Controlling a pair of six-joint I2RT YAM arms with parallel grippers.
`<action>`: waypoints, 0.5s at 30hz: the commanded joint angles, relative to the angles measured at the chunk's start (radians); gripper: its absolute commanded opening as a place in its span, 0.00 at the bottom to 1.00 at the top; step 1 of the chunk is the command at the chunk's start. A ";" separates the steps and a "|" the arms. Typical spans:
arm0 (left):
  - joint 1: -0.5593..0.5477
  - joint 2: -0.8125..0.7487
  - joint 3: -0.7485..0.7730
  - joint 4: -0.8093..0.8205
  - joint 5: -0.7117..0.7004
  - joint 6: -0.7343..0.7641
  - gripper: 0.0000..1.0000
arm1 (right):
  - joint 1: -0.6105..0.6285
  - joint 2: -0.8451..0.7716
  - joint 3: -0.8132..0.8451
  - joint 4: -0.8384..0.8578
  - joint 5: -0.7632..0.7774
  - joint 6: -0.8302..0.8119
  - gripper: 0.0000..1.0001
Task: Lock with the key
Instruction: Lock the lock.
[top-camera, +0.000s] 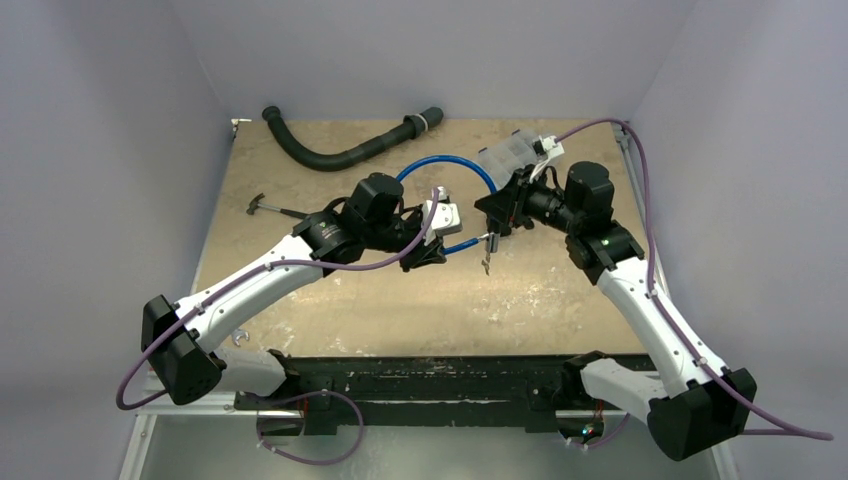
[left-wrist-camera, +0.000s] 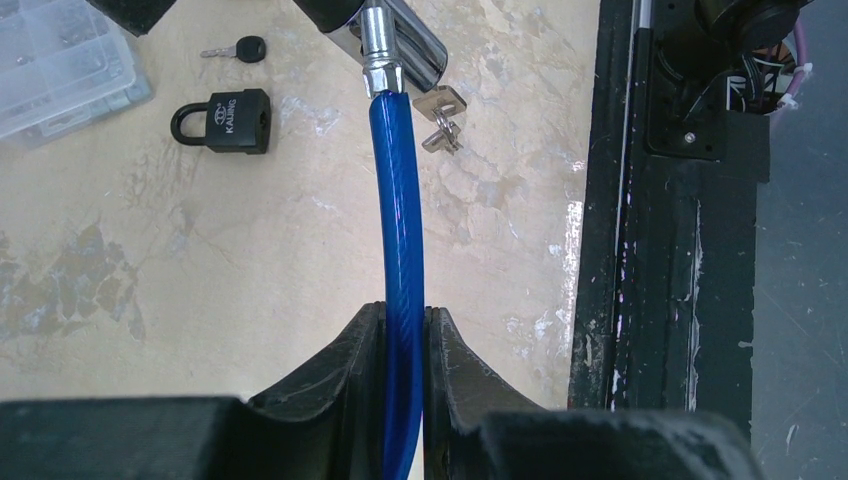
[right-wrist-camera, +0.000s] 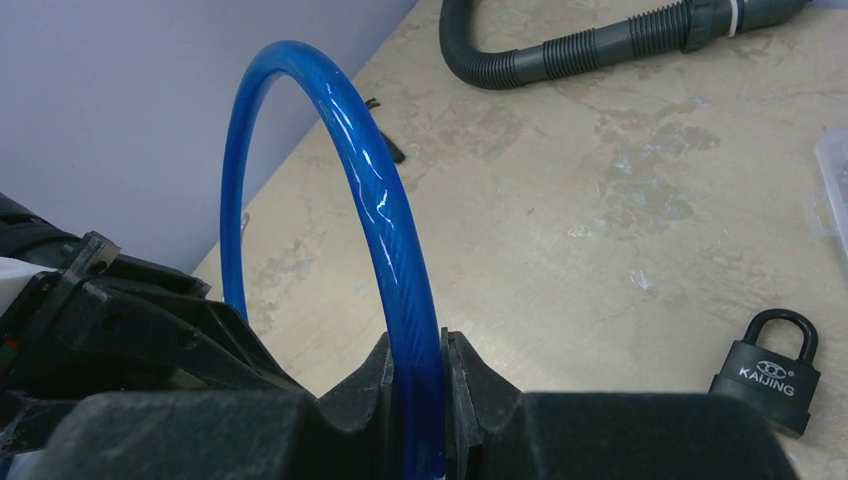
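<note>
Left wrist view: my left pincer (left-wrist-camera: 404, 325) is clamped narrow on the blue cable (left-wrist-camera: 398, 200) at lower centre; its chrome lock head (left-wrist-camera: 400, 45) sits top centre, key (left-wrist-camera: 441, 117) hanging just right of it. Right wrist view: my right pincer (right-wrist-camera: 415, 352) grips the same cable, lower centre

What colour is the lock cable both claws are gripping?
The lock cable is glossy blue; left wrist view shows it best.

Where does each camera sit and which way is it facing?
Top external: above, behind the bases, down onto beige table; both arms show.
Left wrist: past left end effector gripping blue plastic-sheathed cable, toward silver lock head.
Right wrist: past right end effector gripping that cable, toward grey corrugated hose.
Both wrist views share the black padlock.
</note>
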 joint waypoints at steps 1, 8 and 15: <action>0.008 -0.030 0.014 -0.015 -0.003 0.023 0.00 | -0.005 -0.034 0.043 0.041 0.000 0.000 0.00; 0.008 -0.033 0.016 -0.037 0.007 0.062 0.00 | -0.004 -0.032 0.045 0.035 0.001 -0.003 0.00; 0.008 -0.020 0.018 -0.050 0.007 0.063 0.00 | -0.005 -0.034 0.045 0.039 -0.006 0.006 0.00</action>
